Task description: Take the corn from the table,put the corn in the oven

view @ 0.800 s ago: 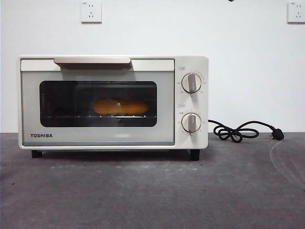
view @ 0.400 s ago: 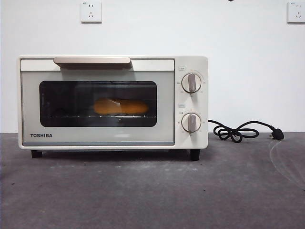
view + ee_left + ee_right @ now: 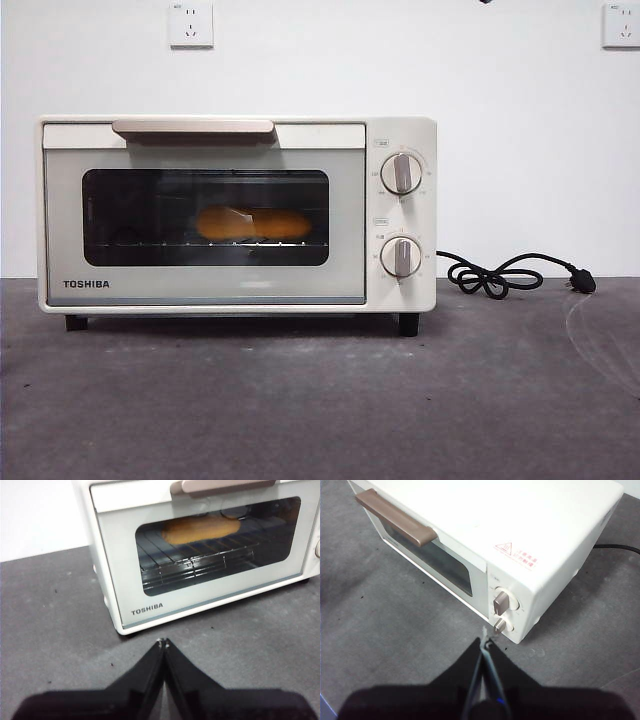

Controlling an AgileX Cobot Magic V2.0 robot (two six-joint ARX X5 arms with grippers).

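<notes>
The yellow-orange corn (image 3: 254, 223) lies on the wire rack inside the cream-white Toshiba oven (image 3: 400, 135), seen through its dark glass door, which is closed. In the left wrist view the corn (image 3: 201, 529) shows behind the glass. My left gripper (image 3: 163, 642) is shut and empty, hovering over the table (image 3: 320, 400) in front of the oven's (image 3: 150, 597) lower left corner. My right gripper (image 3: 484, 642) is shut and empty, raised above the table near the oven's (image 3: 520, 515) two knobs (image 3: 501, 603). Neither gripper appears in the front view.
A black power cord (image 3: 497, 276) with a plug lies coiled on the table right of the oven. The bar handle (image 3: 193, 127) runs along the door's top. Two wall sockets (image 3: 191, 24) are on the white wall behind.
</notes>
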